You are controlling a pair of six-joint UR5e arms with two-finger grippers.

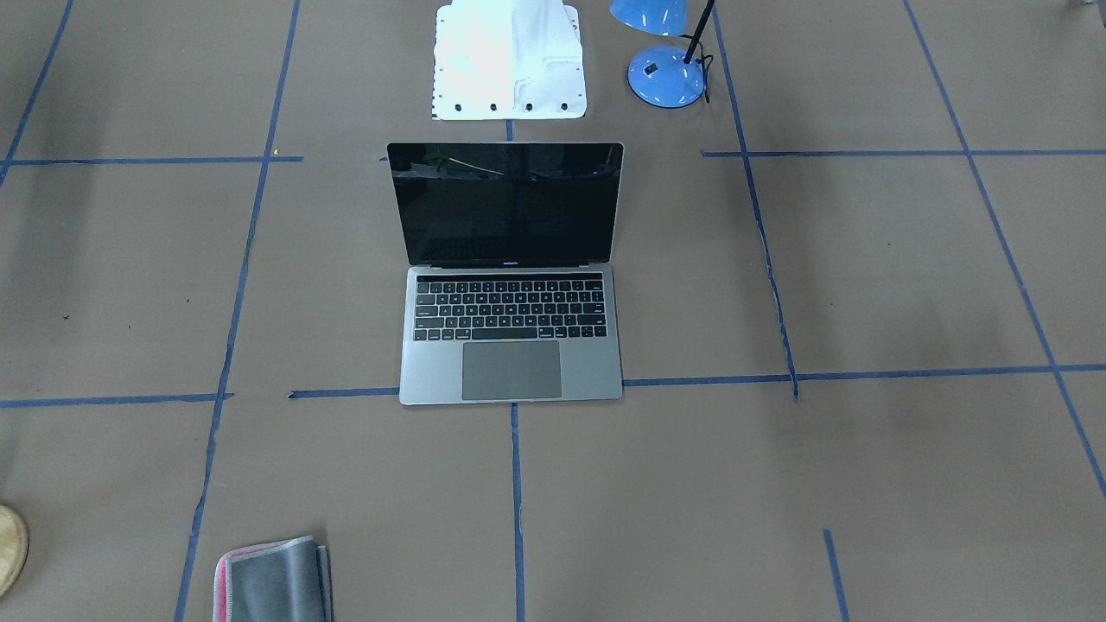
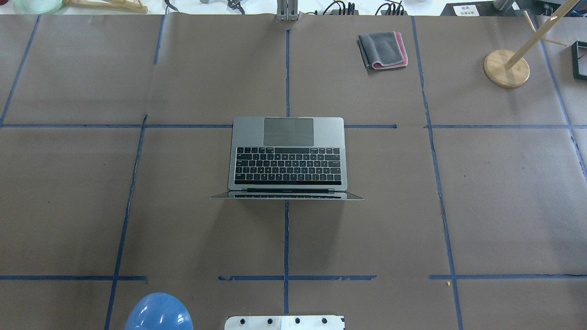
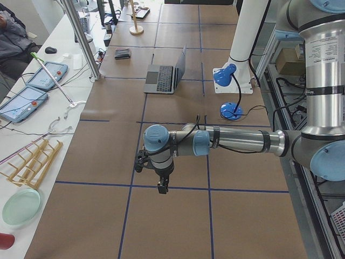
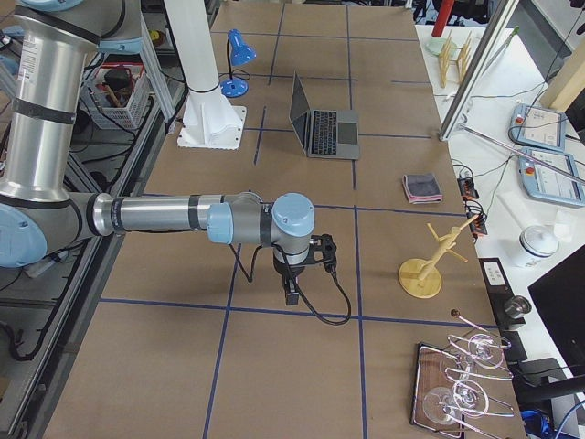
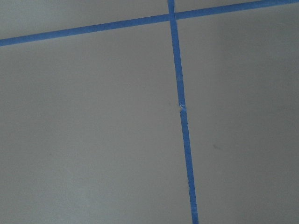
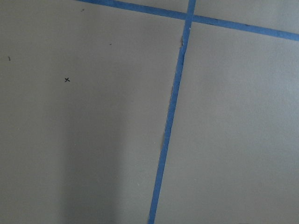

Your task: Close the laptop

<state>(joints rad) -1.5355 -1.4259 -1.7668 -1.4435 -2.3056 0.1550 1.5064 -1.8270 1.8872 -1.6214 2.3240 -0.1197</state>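
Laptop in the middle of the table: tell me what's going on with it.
Nothing is handling it yet. The thin space-grey metal laptop sits open on the brown paper-covered table, screen dark, hinge on the robot's side. The left gripper and the right gripper hover over bare paper toward the table's ends, far from it, with nothing seen in them; whether their jaws are open cannot be told. Closing has not begun.
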